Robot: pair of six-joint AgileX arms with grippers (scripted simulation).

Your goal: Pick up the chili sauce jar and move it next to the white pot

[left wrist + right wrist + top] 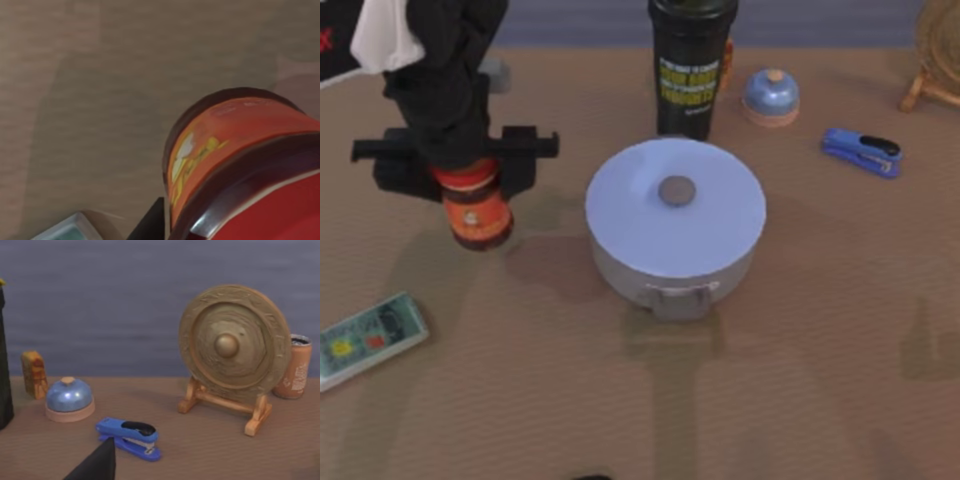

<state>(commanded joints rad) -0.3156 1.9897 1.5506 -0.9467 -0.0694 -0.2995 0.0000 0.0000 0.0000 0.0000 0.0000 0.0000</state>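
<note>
While the left gripper pinches the small cylindrical chili sauce jar with its orange-red lid and orange label, the jar hangs tilted, seemingly clear of the table, well to the left of the large round white pot. Pickup looks done; carrying it beside the pot and releasing remain. The right arm is out of sight in the top view.

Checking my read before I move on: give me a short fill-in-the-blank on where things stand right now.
1. The left gripper is shut on the ____.
2. The chili sauce jar is at the white pot's ____ in the top view.
3. Near the table's left edge lies a ____.
4. Between the bell and the gong lies a blue ____.

Missing words: chili sauce jar; left; flat pale case with a teal top; stapler
</note>
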